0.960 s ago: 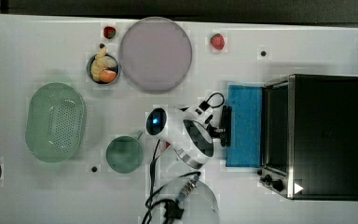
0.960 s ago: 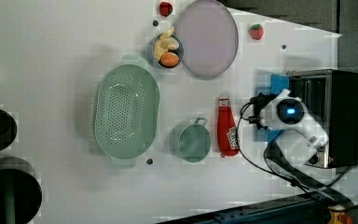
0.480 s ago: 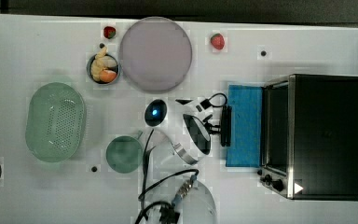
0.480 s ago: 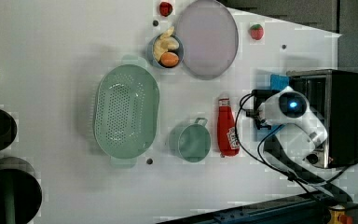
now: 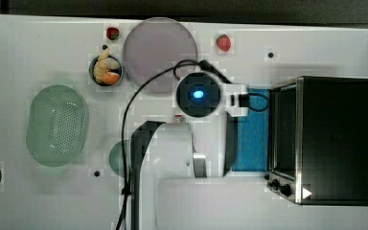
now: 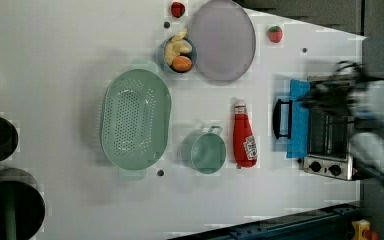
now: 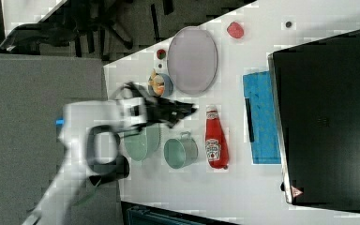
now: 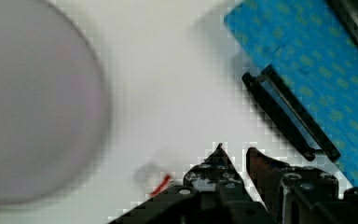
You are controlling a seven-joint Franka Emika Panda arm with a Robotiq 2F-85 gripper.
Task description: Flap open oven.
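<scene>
Oven (image 5: 333, 139) sits at three o'clock on the white surface (image 5: 38, 57) in the top view, its blue door (image 5: 251, 129) lying flat toward nine. In the left view the door handle (image 6: 278, 119) faces the ketchup bottle (image 6: 244, 140), whose label is unreadable. In the wrist view the tool (image 8: 235, 154) stands slightly parted, holding nothing, apart from the handle. Opening looks complete; next likely calls for retreating clear.
</scene>
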